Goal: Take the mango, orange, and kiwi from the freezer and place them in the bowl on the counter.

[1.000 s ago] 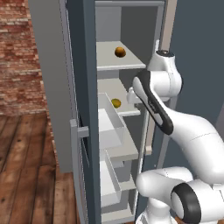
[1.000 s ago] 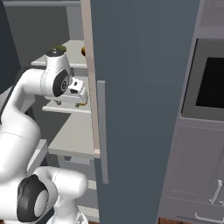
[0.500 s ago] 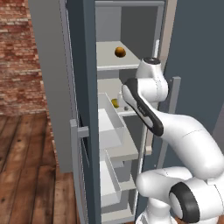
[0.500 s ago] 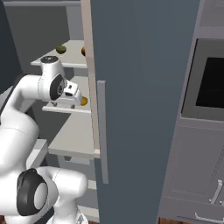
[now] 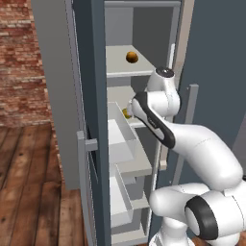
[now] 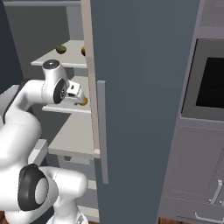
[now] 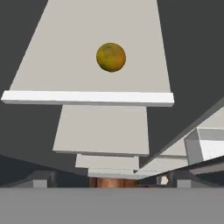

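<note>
1. Brick wall (image 5: pixel 21 57): red-brown, far left of left base view, behind the open appliance door.
2. Wooden floor (image 5: pixel 29 187): dark brown planks, running below the brick wall.
3. Built-in oven (image 6: pixel 209 83): dark window in a grey surround, right side of right base view.
4. Grey cabinet front (image 6: pixel 192 175): panelled, directly under the oven; pale bar handles (image 6: pixel 214 197) at its lower right corner.
</note>
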You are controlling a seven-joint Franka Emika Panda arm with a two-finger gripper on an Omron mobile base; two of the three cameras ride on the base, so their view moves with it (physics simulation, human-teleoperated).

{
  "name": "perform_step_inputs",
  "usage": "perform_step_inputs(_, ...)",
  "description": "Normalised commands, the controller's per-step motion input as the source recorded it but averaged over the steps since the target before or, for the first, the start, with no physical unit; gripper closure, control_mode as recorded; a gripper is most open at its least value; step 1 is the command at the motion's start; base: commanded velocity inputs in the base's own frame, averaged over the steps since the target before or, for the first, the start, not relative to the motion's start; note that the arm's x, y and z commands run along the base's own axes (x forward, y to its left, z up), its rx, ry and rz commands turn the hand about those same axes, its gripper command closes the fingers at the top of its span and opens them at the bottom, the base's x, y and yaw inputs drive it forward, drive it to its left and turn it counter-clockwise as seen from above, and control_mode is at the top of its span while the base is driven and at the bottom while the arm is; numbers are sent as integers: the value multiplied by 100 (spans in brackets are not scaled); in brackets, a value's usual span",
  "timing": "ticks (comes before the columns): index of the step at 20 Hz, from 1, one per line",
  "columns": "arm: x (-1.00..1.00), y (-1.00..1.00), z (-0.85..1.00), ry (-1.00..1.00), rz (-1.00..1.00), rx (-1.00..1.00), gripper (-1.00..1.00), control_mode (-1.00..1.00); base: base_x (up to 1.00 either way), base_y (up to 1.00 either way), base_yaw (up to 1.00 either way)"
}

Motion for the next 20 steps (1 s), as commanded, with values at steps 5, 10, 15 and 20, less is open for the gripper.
perform_step_inputs(5,26,0,-19,-9,0,1,-100,-100,0,0,0)
perform_step_inputs(10,42,8,-20,-1,0,0,-100,-100,0,0,0)
perform_step_inputs(15,48,12,-19,0,0,0,-100,-100,0,0,0)
perform_step_inputs(20,45,12,-10,0,0,1,-100,-100,0,0,0)
